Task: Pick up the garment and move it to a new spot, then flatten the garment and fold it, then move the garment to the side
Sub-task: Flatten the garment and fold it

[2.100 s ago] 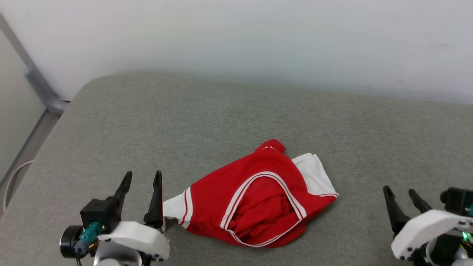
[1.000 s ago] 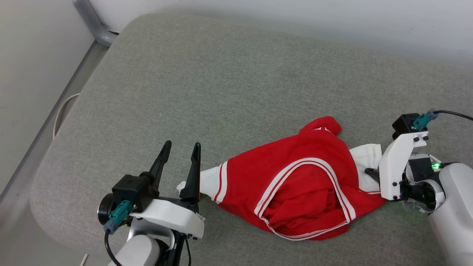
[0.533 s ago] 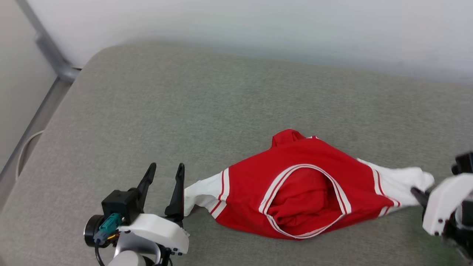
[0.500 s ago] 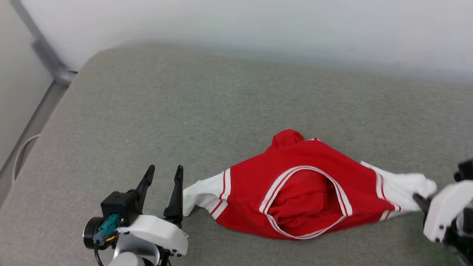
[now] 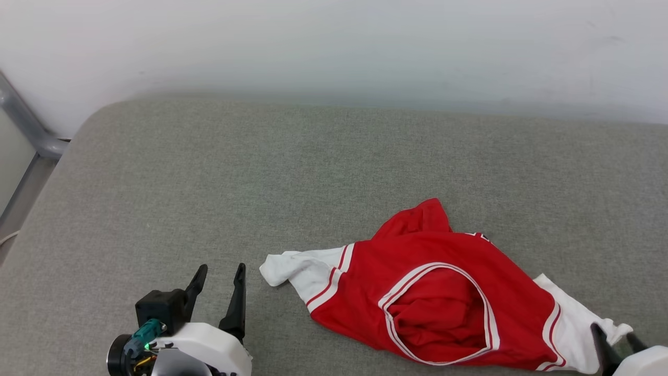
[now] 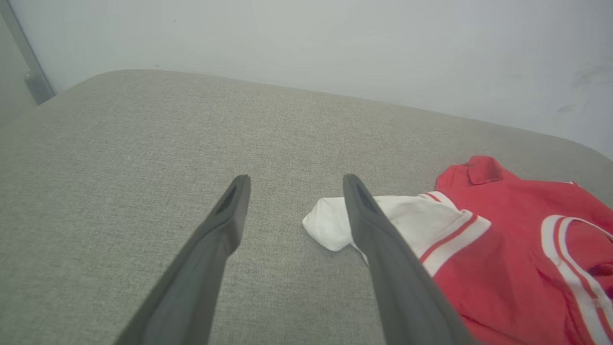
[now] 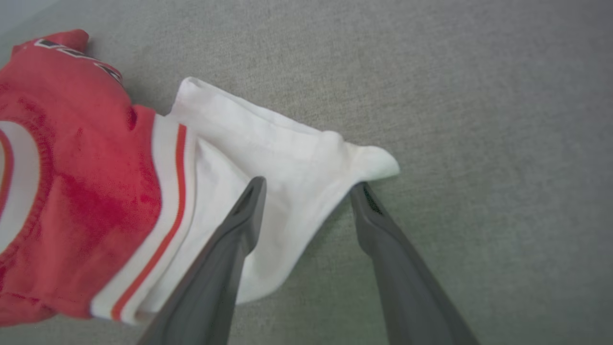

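The garment (image 5: 443, 292), a red shirt with white sleeves and white-striped neck trim, lies crumpled on the grey cushion (image 5: 261, 172), neck opening up. My left gripper (image 5: 220, 269) stands open just left of its left sleeve (image 5: 297, 266). In the left wrist view that sleeve (image 6: 330, 225) lies beside the right finger of the left gripper (image 6: 295, 179), with nothing between the fingers. My right gripper (image 5: 611, 334) is open at the right sleeve's tip. In the right wrist view the right gripper (image 7: 309, 184) stands over the white sleeve (image 7: 268, 143), jaws apart; the garment (image 7: 72, 167) spreads to the left.
A white wall (image 5: 334, 47) rises behind the cushion. A grey metal rail (image 5: 26, 130) runs down past the cushion's rounded left edge. Bare cushion stretches behind and to the left of the garment.
My right gripper, shut on the right sleeve, pulled it out to the right and has now opened and let go. The left gripper stayed open. The head camera shifted.
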{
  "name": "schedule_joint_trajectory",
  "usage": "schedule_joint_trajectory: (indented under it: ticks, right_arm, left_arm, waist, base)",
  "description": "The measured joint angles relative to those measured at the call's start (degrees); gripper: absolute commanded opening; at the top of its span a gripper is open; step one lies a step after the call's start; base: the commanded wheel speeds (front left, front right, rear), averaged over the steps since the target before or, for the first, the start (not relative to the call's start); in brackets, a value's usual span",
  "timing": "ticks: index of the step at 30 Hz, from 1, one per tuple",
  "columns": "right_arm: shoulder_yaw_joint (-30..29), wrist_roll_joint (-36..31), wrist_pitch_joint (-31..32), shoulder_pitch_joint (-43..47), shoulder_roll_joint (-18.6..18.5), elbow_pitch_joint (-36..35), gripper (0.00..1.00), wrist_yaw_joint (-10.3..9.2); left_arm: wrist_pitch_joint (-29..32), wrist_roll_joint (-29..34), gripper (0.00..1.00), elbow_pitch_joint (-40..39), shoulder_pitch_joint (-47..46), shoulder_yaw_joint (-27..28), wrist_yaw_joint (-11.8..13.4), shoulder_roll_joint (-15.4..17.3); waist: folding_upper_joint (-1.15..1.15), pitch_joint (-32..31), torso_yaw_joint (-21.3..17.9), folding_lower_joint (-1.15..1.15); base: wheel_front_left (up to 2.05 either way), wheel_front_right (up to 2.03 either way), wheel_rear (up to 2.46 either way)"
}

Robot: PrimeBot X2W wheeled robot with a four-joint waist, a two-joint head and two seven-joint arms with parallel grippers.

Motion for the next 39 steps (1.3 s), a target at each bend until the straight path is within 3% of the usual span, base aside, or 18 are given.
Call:
schedule_joint_trajectory:
  ticks: [6,11,19,25,39]
  right_arm:
    - [1.7,-3.9,-12.1,-0.3,1.1,-3.5,1.0,0.0]
    - [4.4,-7.9,-17.6,-0.3,1.6,-8.4,1.0,0.0]
    - [8.5,-9.9,-18.4,1.3,2.8,-16.2,1.0,0.0]
    - [11.1,-9.6,-17.3,1.6,3.3,-20.1,1.0,0.0]
    - [12.9,-5.8,-18.6,-1.0,3.4,-19.6,1.0,0.0]
  left_arm:
    - [1.4,-0.8,1.0,0.6,0.0,0.7,-0.2,1.4]
    - [5.2,-1.9,1.0,0.3,-1.9,0.5,-1.3,2.9]
    - [17.0,-5.6,1.0,0.4,-7.1,-1.3,-5.3,5.3]
    - [31.8,-11.0,1.0,1.1,-13.0,-3.4,-8.3,6.8]
    - [47.8,-13.1,1.0,10.5,-20.9,-8.5,-10.8,7.6]
  waist:
    - [0.0,-1.3,-0.9,0.0]
    - [0.0,-2.1,-1.7,0.0]
    - [0.0,-1.6,-3.2,0.0]
    - [0.0,1.4,-5.3,0.0]
    - [0.0,8.9,-9.1,0.01]
  base:
    - [0.0,0.0,0.0]
    - [0.0,0.0,0.0]
    - [0.0,0.0,0.0]
    - [0.0,0.0,0.0]
    - [0.0,0.0,0.0]
